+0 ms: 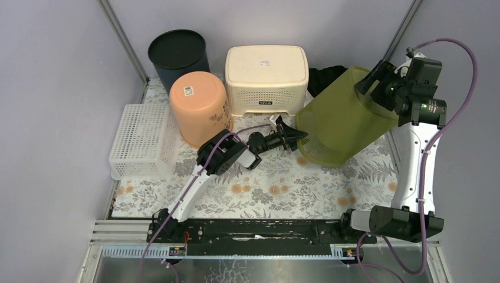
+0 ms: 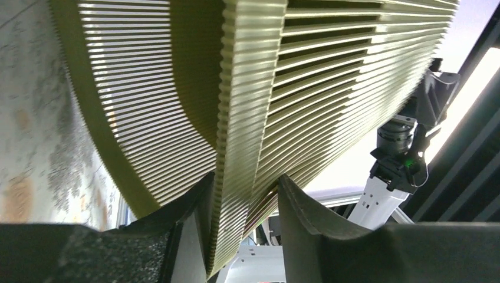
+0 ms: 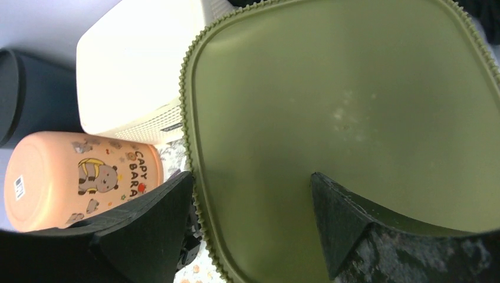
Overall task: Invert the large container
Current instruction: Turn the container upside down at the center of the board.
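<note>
Right wrist: "CAPY BARA" on peach bucket (image 3: pixel 82 177); right gripper (image 3: pixel 252 177) spread around green container's base rim.

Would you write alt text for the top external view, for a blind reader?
A large olive-green basket lies tilted on the floral table, the left gripper at its rim and the right gripper at its base. A cream bin and peach bucket stand nearby.

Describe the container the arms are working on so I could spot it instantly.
On the flowered table, look right of the cream basket at the back. The olive-green bin leans there, tilted; it alone is green, with slatted walls.
</note>
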Robot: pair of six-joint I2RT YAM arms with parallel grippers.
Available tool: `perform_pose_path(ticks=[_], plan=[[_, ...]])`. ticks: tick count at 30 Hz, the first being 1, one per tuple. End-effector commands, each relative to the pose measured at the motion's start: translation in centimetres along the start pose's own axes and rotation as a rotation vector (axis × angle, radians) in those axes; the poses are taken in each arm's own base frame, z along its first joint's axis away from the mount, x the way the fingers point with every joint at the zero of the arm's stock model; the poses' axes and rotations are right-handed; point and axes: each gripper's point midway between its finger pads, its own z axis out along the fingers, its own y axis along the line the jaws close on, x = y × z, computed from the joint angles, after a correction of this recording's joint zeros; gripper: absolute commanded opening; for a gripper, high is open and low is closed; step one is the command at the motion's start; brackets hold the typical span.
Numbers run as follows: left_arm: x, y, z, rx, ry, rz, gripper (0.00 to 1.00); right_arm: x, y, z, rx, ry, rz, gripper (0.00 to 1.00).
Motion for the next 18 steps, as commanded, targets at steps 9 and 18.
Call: perform_pose_path(ticks=[9,18], plan=[[2.2,5.4,-4.9,-0.156,0.084,-0.042,0.9,3.4,2.2,0.7,-0.102,0.083,-0.01,0.79],[2.2,9.0,-8.1,-0.394,0.025,-0.035,1.0,3.7,2.0,0.7,-0.1,0.089,-0.03,0.8]])
